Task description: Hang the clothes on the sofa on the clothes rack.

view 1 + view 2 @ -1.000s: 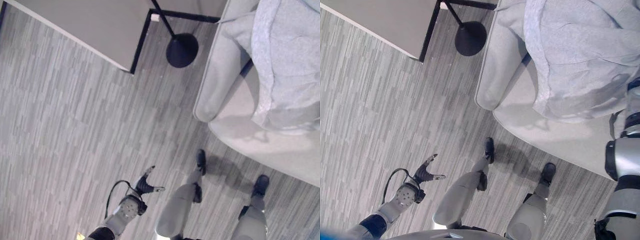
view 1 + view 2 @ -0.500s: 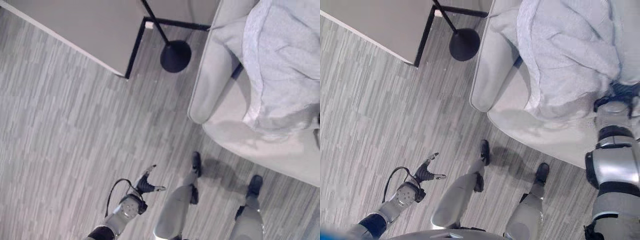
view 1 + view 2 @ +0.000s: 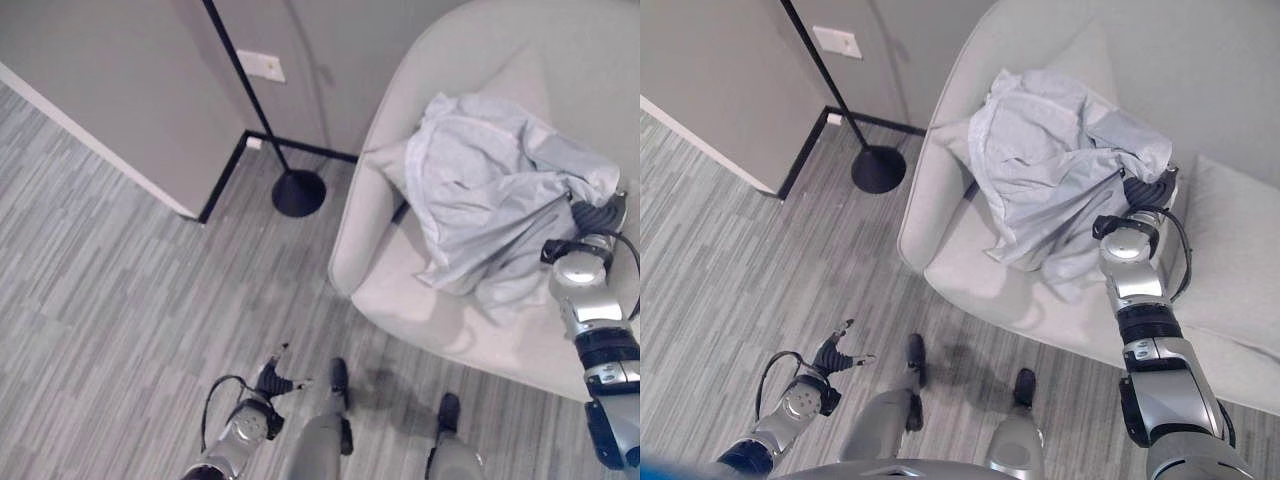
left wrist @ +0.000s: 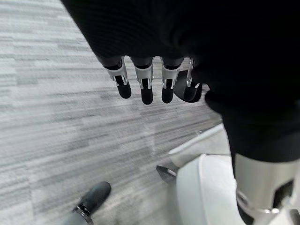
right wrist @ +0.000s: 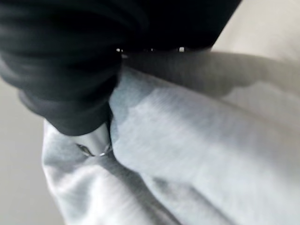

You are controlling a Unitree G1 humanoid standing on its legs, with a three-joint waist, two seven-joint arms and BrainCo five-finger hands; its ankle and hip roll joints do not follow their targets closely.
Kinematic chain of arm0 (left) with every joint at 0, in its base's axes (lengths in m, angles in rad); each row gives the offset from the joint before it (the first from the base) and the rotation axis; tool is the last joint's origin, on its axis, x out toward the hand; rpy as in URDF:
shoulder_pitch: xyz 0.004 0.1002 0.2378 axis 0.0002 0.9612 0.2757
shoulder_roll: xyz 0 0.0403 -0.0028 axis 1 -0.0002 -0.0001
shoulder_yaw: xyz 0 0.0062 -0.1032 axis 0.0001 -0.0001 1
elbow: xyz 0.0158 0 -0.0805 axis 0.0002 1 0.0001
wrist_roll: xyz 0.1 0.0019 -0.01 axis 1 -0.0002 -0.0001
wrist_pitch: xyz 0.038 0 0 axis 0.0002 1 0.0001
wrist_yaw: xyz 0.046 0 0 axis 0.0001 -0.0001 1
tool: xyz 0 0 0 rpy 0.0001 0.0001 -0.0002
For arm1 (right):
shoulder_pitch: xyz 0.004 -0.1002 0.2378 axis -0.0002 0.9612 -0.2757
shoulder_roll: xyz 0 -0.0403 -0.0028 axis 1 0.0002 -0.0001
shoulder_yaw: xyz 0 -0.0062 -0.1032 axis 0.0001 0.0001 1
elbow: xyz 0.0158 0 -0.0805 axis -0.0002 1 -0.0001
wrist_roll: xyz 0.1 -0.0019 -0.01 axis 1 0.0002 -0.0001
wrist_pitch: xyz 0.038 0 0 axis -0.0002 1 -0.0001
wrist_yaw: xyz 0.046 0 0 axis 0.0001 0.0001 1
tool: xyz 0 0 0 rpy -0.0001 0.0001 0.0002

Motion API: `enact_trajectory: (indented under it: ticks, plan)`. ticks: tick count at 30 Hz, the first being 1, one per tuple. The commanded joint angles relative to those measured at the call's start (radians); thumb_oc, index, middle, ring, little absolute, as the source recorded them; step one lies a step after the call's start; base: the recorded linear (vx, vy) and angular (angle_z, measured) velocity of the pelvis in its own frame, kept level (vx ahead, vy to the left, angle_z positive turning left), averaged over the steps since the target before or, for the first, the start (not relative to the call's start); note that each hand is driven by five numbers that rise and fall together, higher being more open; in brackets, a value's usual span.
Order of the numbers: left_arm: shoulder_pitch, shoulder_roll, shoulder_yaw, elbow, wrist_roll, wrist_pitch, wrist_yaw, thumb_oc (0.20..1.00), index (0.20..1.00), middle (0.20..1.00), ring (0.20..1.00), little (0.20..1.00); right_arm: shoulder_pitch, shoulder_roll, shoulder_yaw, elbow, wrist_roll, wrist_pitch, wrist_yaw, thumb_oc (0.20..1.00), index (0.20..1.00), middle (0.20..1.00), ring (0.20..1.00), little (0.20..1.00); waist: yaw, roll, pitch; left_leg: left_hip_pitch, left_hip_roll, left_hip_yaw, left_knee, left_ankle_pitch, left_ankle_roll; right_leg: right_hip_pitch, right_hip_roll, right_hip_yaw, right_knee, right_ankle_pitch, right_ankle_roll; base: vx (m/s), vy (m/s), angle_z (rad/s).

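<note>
We reach our right hand (image 3: pixel 1145 190) into the crumpled pale blue-grey shirt (image 3: pixel 1055 165) heaped on the seat of the light grey upholstered sofa (image 3: pixel 970 275), its fingers buried in the folds so we cannot tell whether they have closed. Our left hand (image 3: pixel 835 355) hangs low over the grey striped carpet (image 3: pixel 110 300), fingers relaxed and empty, probably kept free. The black pole with the round black base (image 3: pixel 298 192), perhaps the clothes rack, stands just beside the sofa's arm.
</note>
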Motion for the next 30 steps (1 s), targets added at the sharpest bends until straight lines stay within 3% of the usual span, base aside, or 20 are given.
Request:
enact_trajectory:
  ticks: [1, 8, 14, 19, 26, 30]
  plan:
    - [0.03, 0.021, 0.017, -0.015, 0.048, 0.014, -0.023, 1.0, 1.0, 1.0, 1.0, 1.0, -0.009, -0.04, -0.034, -0.097, -0.032, -0.069, -0.019, 0.2, 0.2, 0.2, 0.2, 0.2, 0.04, -0.015, -0.084, -0.015, 0.093, -0.023, 0.003, -0.056, -0.092, 0.017, -0.03, -0.057, 0.046, -0.048, -0.026, 0.07, -0.041, 0.05]
    - [0.083, 0.004, 0.126, -0.093, 0.014, 0.056, -0.013, 1.0, 1.0, 1.0, 1.0, 1.0, 0.025, 0.016, -0.036, -0.221, 0.025, -0.067, 0.01, 0.2, 0.2, 0.2, 0.2, 0.2, 0.057, -0.055, -0.177, 0.06, 0.107, -0.017, 0.003, -0.071, -0.093, 0.095, -0.011, -0.079, 0.039, -0.06, -0.029, 0.04, -0.011, 0.05]
    - [0.065, -0.008, 0.208, -0.224, 0.122, 0.075, 0.115, 1.0, 1.0, 1.0, 1.0, 1.0, -0.019, 0.043, 0.013, -0.377, 0.021, -0.064, 0.004, 0.2, 0.2, 0.2, 0.2, 0.2, 0.071, -0.09, -0.232, 0.107, 0.12, -0.011, 0.003, -0.082, -0.096, 0.129, 0.001, -0.078, 0.044, -0.074, -0.036, 0.0, -0.001, 0.01]
    - [-0.003, -0.024, 0.249, -0.281, 0.132, 0.051, 0.237, 1.0, 1.0, 1.0, 1.0, 1.0, -0.104, 0.043, 0.085, -0.485, 0.027, -0.078, -0.003, 0.2, 0.2, 0.2, 0.2, 0.2, 0.059, -0.111, -0.27, 0.136, 0.134, 0.0, 0.003, -0.085, -0.102, 0.144, 0.01, -0.074, 0.052, -0.084, -0.041, -0.01, -0.001, -0.07]
    - [-0.114, -0.022, 0.23, -0.294, 0.143, 0.025, 0.37, 1.0, 1.0, 1.0, 1.0, 1.0, -0.288, -0.008, 0.19, -0.473, 0.094, -0.116, -0.027, 0.2, 0.2, 0.2, 0.2, 0.2, 0.032, -0.128, -0.309, 0.166, 0.152, 0.022, 0.003, -0.088, -0.111, 0.154, 0.019, -0.061, 0.057, -0.088, -0.045, -0.01, 0.003, -0.07]
    - [-0.168, -0.041, 0.177, -0.286, 0.09, 0.007, 0.379, 1.0, 1.0, 1.0, 1.0, 1.0, -0.422, -0.036, 0.251, -0.436, 0.102, -0.118, -0.044, 0.2, 0.2, 0.2, 0.2, 0.2, 0.018, -0.135, -0.327, 0.172, 0.158, 0.03, 0.003, -0.086, -0.112, 0.154, 0.024, -0.056, 0.059, -0.088, -0.044, -0.02, 0.009, -0.09]
